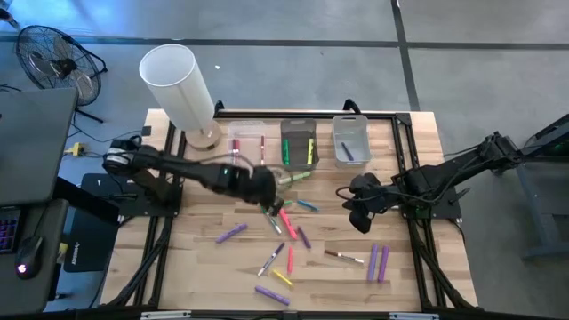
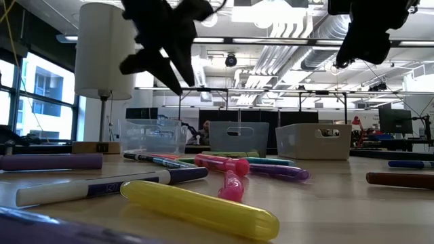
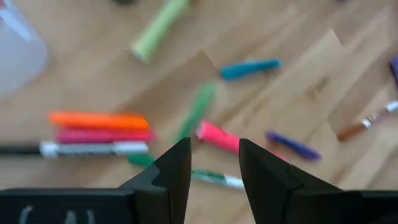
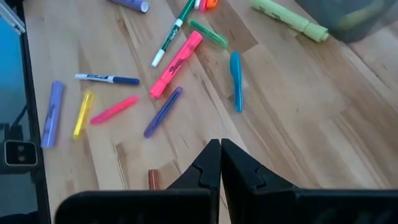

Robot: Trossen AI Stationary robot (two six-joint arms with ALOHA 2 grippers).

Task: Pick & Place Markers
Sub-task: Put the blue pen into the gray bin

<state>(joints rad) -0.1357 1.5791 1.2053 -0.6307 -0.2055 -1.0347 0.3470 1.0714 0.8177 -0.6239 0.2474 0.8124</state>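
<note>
High view: wooden slatted table [image 1: 196,258] with three rectangular plastic bins [image 1: 299,142] along the far edge and a white cylindrical lamp [image 1: 178,84] at the far left corner. Loose pen-shaped markers [image 1: 283,233] in pink, purple, yellow, green and blue lie scattered over the middle and near part of the table; a few more sit inside the bins. The left gripper [image 1: 269,203] hangs over the upper end of the scatter, its finger gap not readable from above. The right gripper [image 1: 361,216] waits right of centre, apart from the markers.

Low view: a purple marker lies closest, with a fat yellow marker, a white-barrelled dark-capped marker [image 2: 108,184] and a pink pair [image 2: 227,173] behind it. Both grippers hang clear above the tabletop, which the overhead camera cannot show.

Left wrist view: the left gripper's own fingers [image 3: 171,174] stand narrowly apart with nothing between them; orange, pink, green and teal markers lie below.

Right wrist view: the right gripper's fingers [image 4: 239,171] are pressed together, empty, above bare wood, the marker scatter farther off.
</note>
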